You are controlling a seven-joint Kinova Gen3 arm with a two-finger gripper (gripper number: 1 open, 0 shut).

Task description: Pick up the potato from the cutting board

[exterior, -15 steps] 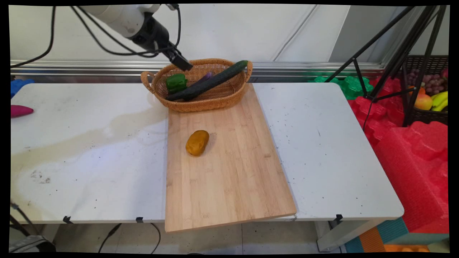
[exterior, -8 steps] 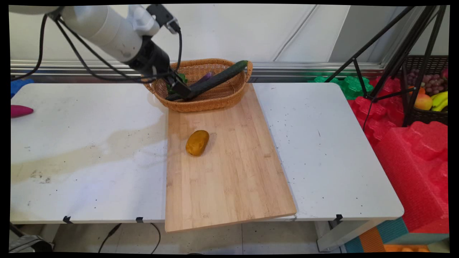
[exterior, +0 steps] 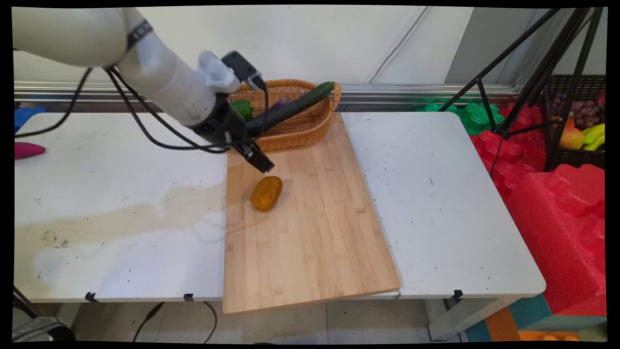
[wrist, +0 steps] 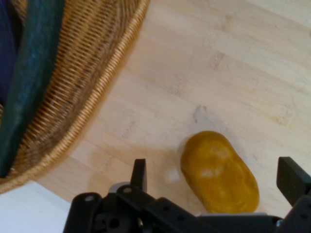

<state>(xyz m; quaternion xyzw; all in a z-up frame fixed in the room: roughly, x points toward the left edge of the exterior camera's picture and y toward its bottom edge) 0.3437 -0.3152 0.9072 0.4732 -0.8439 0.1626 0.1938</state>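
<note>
A yellow-brown potato point(exterior: 266, 193) lies on the wooden cutting board point(exterior: 310, 232), left of its middle. My gripper point(exterior: 262, 164) hangs just above the potato's far end, tilted down toward it. In the hand view the potato point(wrist: 219, 172) sits between the two spread fingers point(wrist: 139, 174), and the gripper point(wrist: 216, 177) is open and holds nothing. Behind it stands a wicker basket point(exterior: 290, 133) with a long cucumber point(exterior: 290, 107), a green pepper point(exterior: 243, 107) and a purple vegetable point(exterior: 278, 103) inside. The basket's rim point(wrist: 97, 92) and the cucumber point(wrist: 29, 77) fill the hand view's left.
A pink object point(exterior: 26, 150) and a blue one point(exterior: 24, 116) lie at the table's far left. Black tripod legs point(exterior: 523, 82), red foam mats point(exterior: 557, 208) and a crate of fruit point(exterior: 579, 126) stand to the right of the table.
The arm has swung down and forward from above the basket's left rim to just over the potato on the board. Nothing on the table has moved.
</note>
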